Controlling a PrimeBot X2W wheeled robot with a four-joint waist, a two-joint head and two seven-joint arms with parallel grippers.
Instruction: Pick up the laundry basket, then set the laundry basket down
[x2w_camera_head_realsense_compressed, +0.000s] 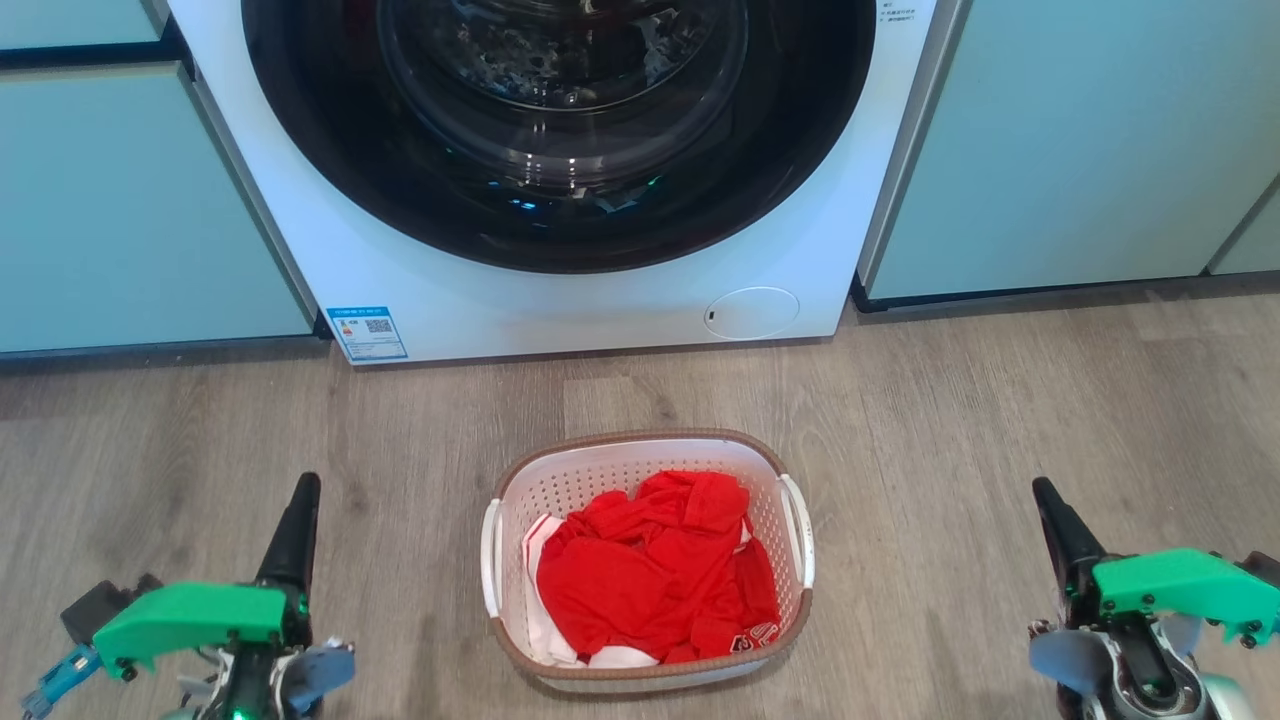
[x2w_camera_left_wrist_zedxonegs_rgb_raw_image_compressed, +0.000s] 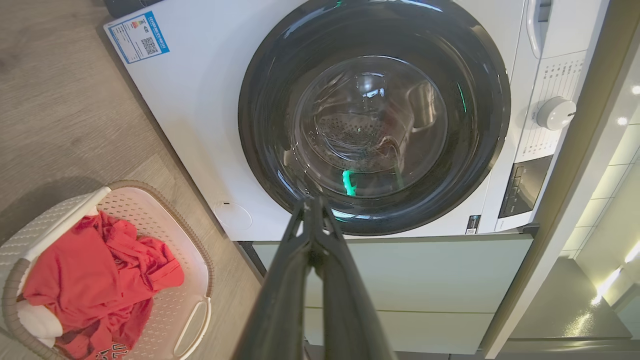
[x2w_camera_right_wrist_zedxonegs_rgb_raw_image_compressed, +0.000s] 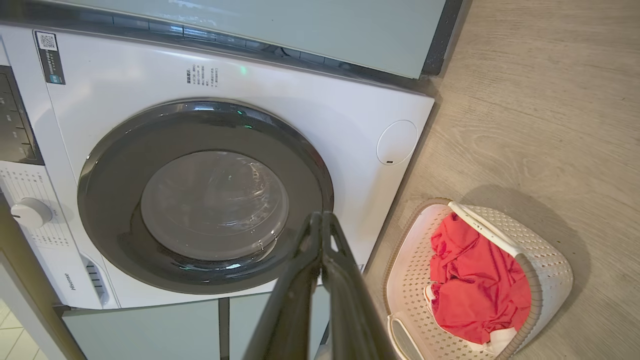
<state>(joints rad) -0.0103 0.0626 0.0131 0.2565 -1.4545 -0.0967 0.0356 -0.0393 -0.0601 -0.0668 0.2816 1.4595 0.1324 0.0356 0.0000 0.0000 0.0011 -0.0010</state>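
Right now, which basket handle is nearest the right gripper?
The right handle, facing the right gripper; the left handle sits beyond the clothes.

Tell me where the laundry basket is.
Head view, lower centre: the laundry basket stands on the wood floor before the washing machine, between the left gripper and the right gripper, touching neither.

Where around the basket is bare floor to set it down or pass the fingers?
Bare floor lies between the laundry basket and the left gripper, between it and the right gripper, and in the strip before the washing machine. Crowded: inside the basket, red clothes.
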